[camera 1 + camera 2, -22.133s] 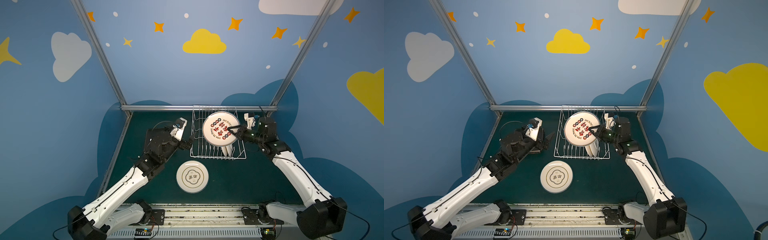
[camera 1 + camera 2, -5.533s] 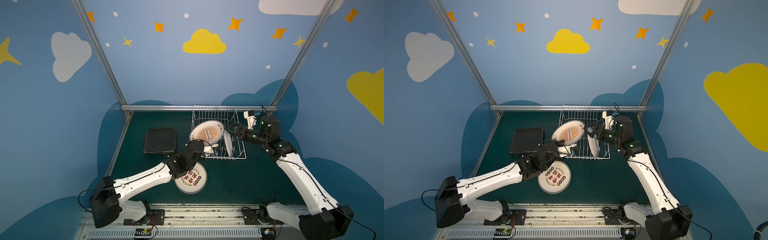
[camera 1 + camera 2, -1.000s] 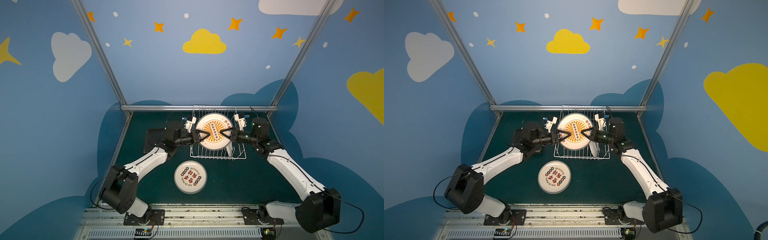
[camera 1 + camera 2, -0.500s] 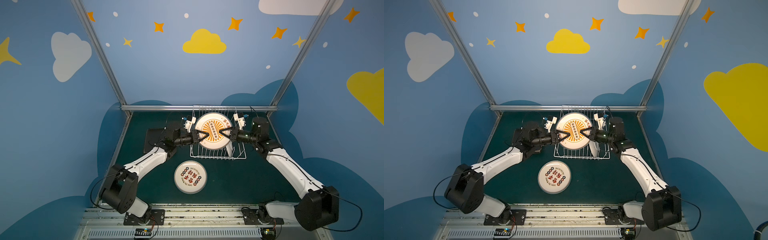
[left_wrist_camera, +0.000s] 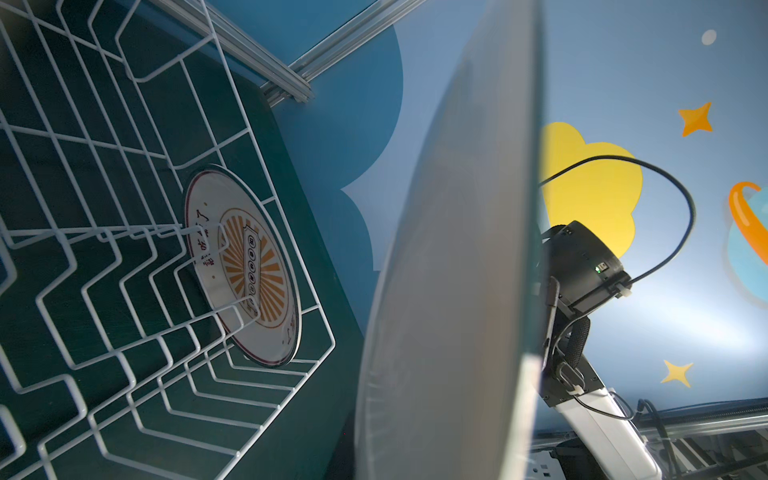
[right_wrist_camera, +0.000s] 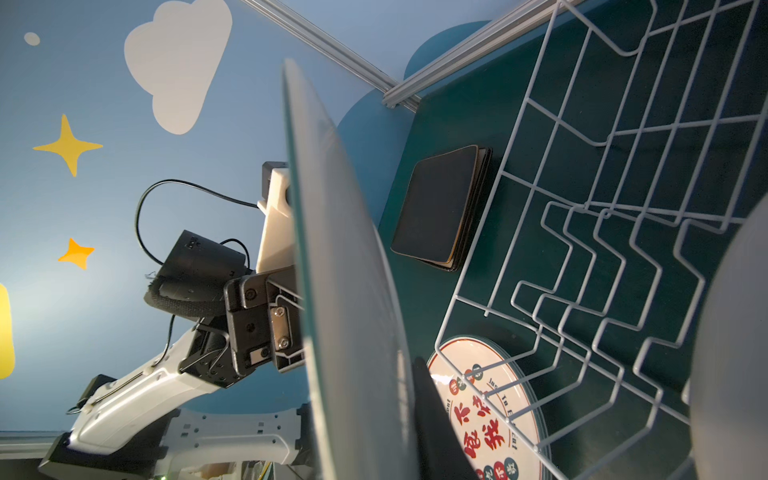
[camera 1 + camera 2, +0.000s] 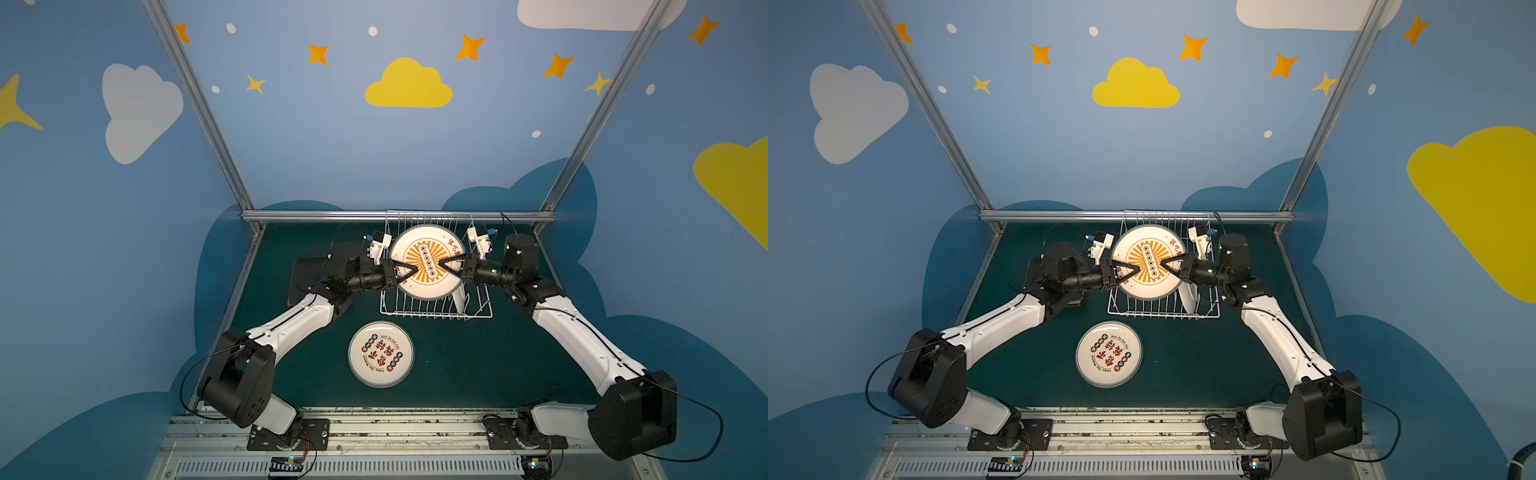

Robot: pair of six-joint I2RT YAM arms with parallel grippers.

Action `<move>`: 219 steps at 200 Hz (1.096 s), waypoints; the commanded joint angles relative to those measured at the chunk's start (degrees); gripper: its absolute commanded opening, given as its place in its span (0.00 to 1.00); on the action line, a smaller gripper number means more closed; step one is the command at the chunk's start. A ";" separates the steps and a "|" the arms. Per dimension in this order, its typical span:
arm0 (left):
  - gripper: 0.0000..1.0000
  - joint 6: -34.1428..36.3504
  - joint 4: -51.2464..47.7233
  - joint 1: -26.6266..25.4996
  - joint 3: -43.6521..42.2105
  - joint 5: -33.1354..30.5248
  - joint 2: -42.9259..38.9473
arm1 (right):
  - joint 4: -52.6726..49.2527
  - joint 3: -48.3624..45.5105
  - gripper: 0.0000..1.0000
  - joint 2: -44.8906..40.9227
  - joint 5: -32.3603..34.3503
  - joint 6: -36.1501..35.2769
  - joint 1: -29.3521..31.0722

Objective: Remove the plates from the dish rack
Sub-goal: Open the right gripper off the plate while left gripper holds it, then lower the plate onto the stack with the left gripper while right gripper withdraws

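A round white plate with an orange sunburst [image 7: 428, 249] [image 7: 1148, 286] hangs face-up above the white wire dish rack [image 7: 478, 316] [image 7: 1204, 316]. My left gripper [image 7: 414, 269] [image 7: 1138, 268] is shut on its left rim and my right gripper [image 7: 441, 262] [image 7: 1163, 262] on its right rim. Both wrist views show this plate [image 5: 457, 249] [image 6: 345, 270] edge-on between the jaws. A second sunburst plate [image 5: 249, 266] [image 7: 459, 299] stands upright in the dish rack. Round plates with red characters [image 7: 381, 353] [image 6: 490, 415] lie stacked on the mat in front of the rack.
Black-backed square plates [image 7: 303, 270] [image 6: 436, 208] lie stacked on the green mat left of the rack, partly under my left arm. An aluminium rail [image 7: 316, 215] and the blue back wall run right behind the rack.
My left gripper has shut on the sunburst plate's left rim. The plate and the right arm have stayed where they were.
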 commanded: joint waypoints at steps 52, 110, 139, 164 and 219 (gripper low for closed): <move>0.03 1.16 0.80 -0.42 2.08 -0.17 -1.86 | 0.12 0.22 0.49 0.31 0.32 -1.09 0.00; 0.03 1.07 -1.38 0.62 0.33 -1.02 -5.05 | -5.21 1.55 0.83 -1.87 3.59 -5.67 -0.31; 0.03 2.93 -6.71 1.65 -2.39 -3.59 -10.62 | -8.39 2.33 0.89 -3.33 5.76 -10.09 -0.35; 0.03 5.84 -15.22 2.65 -3.22 -5.44 -15.72 | -10.57 3.17 0.90 -4.56 7.18 -14.99 -0.31; 0.03 6.98 -31.11 4.23 -6.19 -10.46 -25.72 | -15.98 3.45 0.90 -9.15 12.58 -29.31 1.54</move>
